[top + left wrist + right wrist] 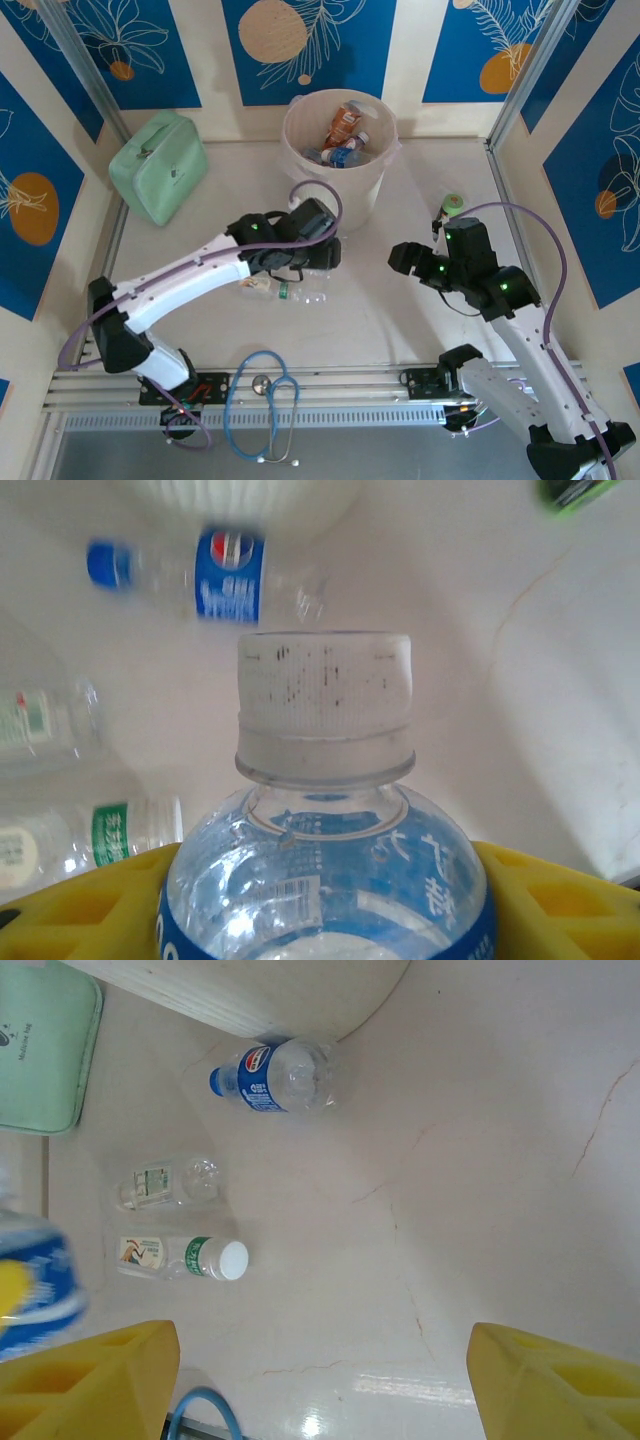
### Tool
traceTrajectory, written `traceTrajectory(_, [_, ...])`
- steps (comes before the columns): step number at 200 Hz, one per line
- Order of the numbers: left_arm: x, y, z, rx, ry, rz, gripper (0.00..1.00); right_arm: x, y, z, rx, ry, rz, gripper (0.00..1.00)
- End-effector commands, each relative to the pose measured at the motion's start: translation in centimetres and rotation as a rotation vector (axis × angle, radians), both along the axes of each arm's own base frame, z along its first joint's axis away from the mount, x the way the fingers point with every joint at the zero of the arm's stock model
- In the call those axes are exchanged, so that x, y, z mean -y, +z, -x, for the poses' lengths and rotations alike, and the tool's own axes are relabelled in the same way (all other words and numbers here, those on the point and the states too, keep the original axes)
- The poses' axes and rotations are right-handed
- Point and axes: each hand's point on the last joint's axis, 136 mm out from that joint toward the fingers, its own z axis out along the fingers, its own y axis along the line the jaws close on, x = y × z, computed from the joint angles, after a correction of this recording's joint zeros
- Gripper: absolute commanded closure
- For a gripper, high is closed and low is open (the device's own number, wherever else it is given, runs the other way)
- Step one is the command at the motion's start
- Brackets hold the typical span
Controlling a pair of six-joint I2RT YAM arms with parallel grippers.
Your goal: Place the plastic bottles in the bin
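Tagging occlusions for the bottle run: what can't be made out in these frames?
- Top view: the bin contents lower down, covered by the top bottles.
- Left wrist: the held bottle base, cut off by the bottom edge; the blue-label bottle, blurred.
- Top view: the green item at right, too small.

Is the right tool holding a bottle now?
No, the right tool is open, its yellow fingers wide apart with nothing gripped between them.
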Motion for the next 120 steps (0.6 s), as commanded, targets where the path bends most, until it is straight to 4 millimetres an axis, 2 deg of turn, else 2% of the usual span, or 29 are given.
traceTrajectory(1, [-1.1,5.7,-1.5,0.161,-0.02,0.002,0.37,-0.7,0.7,0.0,0.008,0.017,-0.037,0.24])
traceTrajectory(29, [-0.8,11.2,-4.4,0.27,-0.003,0.108,0.37,-1.1,0.6,0.3,0.008,0.029,-0.037,0.24])
traceTrajectory(61, [-1.3,16.8,-8.8,0.385,0.054,0.224,0.36,-1.5,0.4,0.7,0.01,0.044,-0.031,0.24])
traceTrajectory(91, [-1.9,19.9,-12.9,0.453,0.132,0.371,0.36,-2.2,0.0,1.0,0.004,0.064,-0.03,0.24])
traceTrajectory(120, [-2.2,21.5,-16.8,0.492,0.181,0.453,0.35,-2.9,-0.6,1.0,-0.001,0.079,-0.028,0.24])
